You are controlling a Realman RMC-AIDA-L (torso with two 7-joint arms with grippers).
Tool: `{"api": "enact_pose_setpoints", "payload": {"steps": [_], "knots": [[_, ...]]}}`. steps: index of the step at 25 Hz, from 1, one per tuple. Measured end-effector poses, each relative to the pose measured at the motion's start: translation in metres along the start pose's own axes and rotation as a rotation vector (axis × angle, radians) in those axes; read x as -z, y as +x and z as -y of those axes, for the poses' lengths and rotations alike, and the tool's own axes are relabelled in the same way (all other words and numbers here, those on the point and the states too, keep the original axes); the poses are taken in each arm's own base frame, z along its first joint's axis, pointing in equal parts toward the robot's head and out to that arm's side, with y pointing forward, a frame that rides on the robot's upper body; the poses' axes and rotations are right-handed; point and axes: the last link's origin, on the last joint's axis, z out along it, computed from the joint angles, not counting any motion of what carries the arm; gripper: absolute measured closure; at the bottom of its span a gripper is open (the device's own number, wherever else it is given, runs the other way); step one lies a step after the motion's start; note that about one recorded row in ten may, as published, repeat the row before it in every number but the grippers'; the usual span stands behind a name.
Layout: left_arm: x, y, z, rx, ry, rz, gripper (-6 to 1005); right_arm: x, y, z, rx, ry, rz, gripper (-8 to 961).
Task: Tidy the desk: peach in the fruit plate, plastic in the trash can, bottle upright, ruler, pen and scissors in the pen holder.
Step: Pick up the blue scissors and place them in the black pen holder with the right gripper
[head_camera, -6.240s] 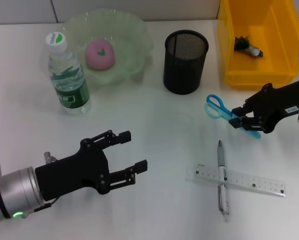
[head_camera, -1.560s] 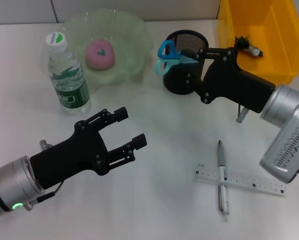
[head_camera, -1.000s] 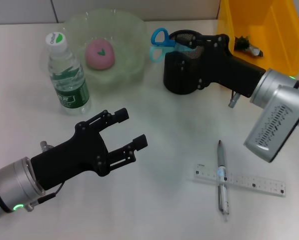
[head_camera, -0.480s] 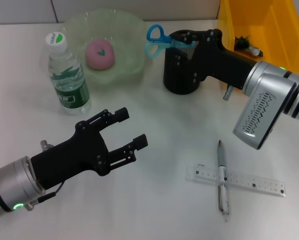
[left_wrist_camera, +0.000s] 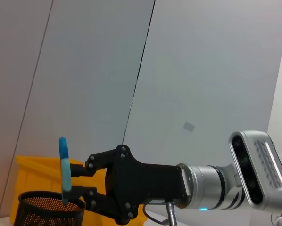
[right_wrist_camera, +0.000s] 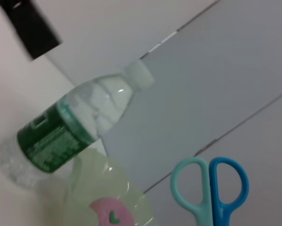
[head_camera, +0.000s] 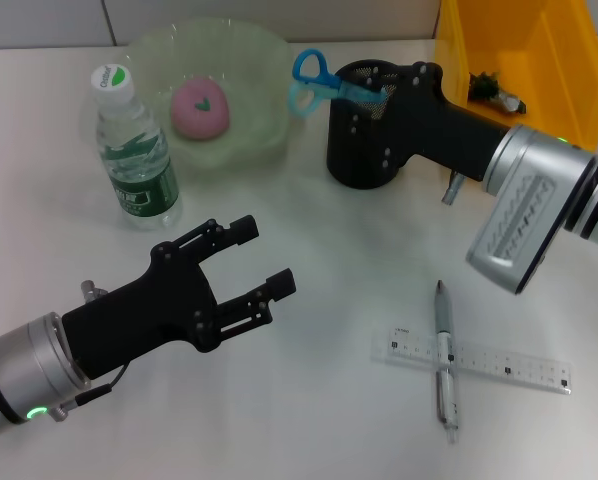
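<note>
- The right gripper (head_camera: 371, 88) reaches across the black mesh pen holder (head_camera: 364, 150), its fingers closed on the blue-handled scissors (head_camera: 314, 82).
- The scissors lie near level over the holder's rim, handle loops sticking out toward the fruit plate (head_camera: 269, 60); the blade end shows between the fingers, above the holder's mouth.
- From the left wrist view the scissors (left_wrist_camera: 63, 170) stand edge-on above the pen holder (left_wrist_camera: 49, 213), pinched by the right gripper (left_wrist_camera: 82, 181).
- The left gripper (head_camera: 262, 262) hovers well above bare desk near the front, jaws spread wide and holding nothing.
- The peach (head_camera: 199, 106) sits inside the pale green fruit plate, and the water bottle (head_camera: 131, 148) stands upright just beside that plate.
- The pen (head_camera: 444, 360) and the clear ruler (head_camera: 479, 359) lie crossed on the desk (head_camera: 309, 430), the pen on top, well apart from the holder.
- A scrap of plastic (head_camera: 494, 90) rests in the yellow trash can (head_camera: 459, 90).
</note>
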Motion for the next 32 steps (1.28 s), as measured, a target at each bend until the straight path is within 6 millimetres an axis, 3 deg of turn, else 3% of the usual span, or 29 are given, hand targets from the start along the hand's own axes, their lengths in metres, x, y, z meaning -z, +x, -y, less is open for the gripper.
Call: {"api": "enact_pose_setpoints", "payload": {"steps": [17,32], "knots": [[0.0,0.001,0.001,-0.003,-0.002,0.001,216,-0.007,-0.002,0.008,-0.475,0.062,0.004,659],[-0.002,0.002,0.003,-0.007,-0.002,0.005,216,-0.01,0.007,0.012,-0.744,0.122,-0.048,653]]}}
